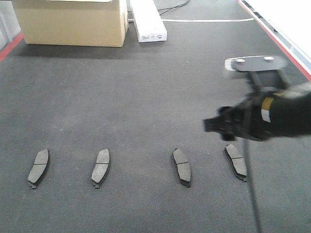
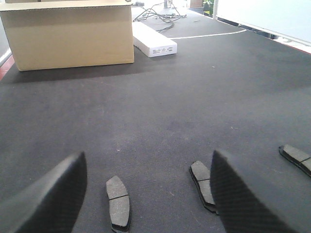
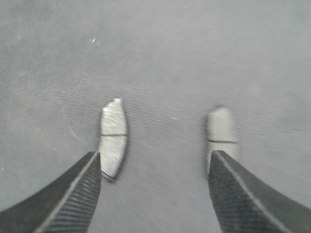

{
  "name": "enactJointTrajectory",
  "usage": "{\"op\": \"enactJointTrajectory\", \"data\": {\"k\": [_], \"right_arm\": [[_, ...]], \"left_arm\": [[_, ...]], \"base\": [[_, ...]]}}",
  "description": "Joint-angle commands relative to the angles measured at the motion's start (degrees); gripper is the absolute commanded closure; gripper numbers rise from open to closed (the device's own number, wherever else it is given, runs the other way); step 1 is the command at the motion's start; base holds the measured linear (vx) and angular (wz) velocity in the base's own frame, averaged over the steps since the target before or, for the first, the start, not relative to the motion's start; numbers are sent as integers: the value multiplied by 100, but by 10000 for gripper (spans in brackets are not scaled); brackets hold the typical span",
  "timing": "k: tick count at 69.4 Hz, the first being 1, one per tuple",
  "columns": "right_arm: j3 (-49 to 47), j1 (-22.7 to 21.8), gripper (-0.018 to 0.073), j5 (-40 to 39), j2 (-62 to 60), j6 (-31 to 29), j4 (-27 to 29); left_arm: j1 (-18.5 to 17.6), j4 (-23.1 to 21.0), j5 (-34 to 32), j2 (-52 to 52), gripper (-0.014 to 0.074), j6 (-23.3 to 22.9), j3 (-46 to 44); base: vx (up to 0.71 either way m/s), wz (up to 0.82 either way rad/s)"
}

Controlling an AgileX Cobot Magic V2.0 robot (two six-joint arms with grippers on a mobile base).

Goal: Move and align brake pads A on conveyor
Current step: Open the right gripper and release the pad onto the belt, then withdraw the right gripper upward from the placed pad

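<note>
Both my grippers are spread wide and hold nothing.

Front view: my right gripper (image 1: pixel 216 125) hangs over the conveyor (image 1: pixel 146 97), well above the rightmost of four pads lying in a row: first (image 1: pixel 39 167), second (image 1: pixel 101 167), third (image 1: pixel 181 166), fourth (image 1: pixel 235 161). A cardboard box (image 1: pixel 73 22) and a white box (image 1: pixel 148 20) sit at the far end.

Left wrist view: my left gripper (image 2: pixel 146 194) hovers high, one pad (image 2: pixel 118 203) between its fingers, another (image 2: pixel 201 183) partly behind the right-hand finger, a third (image 2: pixel 297 156) near the edge.

Right wrist view (blurred): two pads, one (image 3: pixel 113 137) by each finger, the other (image 3: pixel 221 133) opposite.
</note>
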Motion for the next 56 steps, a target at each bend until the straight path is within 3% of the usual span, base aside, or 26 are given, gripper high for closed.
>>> {"op": "enactJointTrajectory", "data": {"k": [1, 38, 56], "right_arm": [[216, -19, 88, -324, -797, 18, -265], [2284, -19, 88, -639, -4607, -21, -742], [3249, -19, 88, -1640, -6113, -54, -863]], "left_arm": [[-21, 108, -354, 60, 74, -23, -155], [-21, 108, -448, 60, 74, -23, -155], [-21, 108, -381, 60, 74, -23, -155]], "base": [[0, 0], [0, 0], [0, 0]]}}
